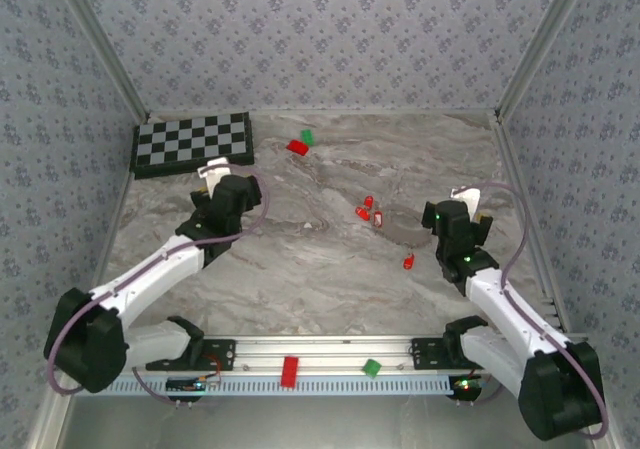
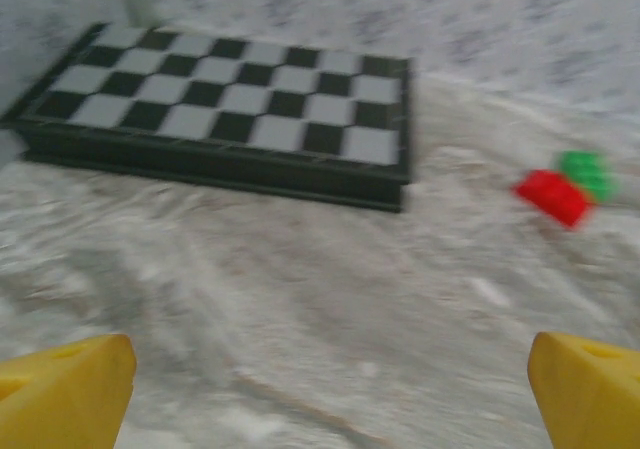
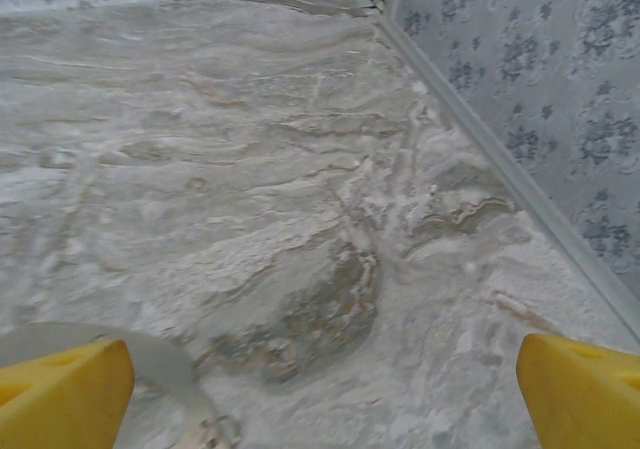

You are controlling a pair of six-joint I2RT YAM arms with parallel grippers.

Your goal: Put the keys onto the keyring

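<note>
Bench (image 1: 300, 279): grey-veined marble top, patterned walls on three sides.

Left arm reaches toward the far left corner. Left pincer (image 2: 328, 369) is released: its yellow fingers (image 2: 70, 389) sit wide apart at the lower corners of the wrist view, with bare bench between them. It is just short of the chessboard (image 1: 193, 142), which lies flat in the far left corner. This wrist view is blurred.

Right arm is on the right side of the bench, pointing toward the far right corner. Right pincer (image 3: 325, 364) is also released, its yellow fingers spread to both lower corners of its wrist view and nothing between them.

Keys (image 1: 366, 209): four are visible, with red heads, all loose on the bench right of its middle. Three lie just beside each other, one key (image 1: 379, 218) slightly nearer the right edge. The fourth key (image 1: 408, 261) lies apart from the three, closer to the near edge and near the right arm's wrist. No key is in either pincer.

Keyring (image 3: 150, 354): in the right wrist view the grey band curves along the bench just beside one finger of the right pincer, with a bit of thin chain at the bottom edge. Cannot tell whether band and finger touch. Band is not between the fingers.

Red block (image 1: 297, 147) and green block (image 1: 307, 137) touch each other near the far edge, right of the chessboard. Along the near edge, a second red block (image 1: 290, 370) and a second green block (image 1: 371, 368) sit on the rail between the arm bases.
</note>
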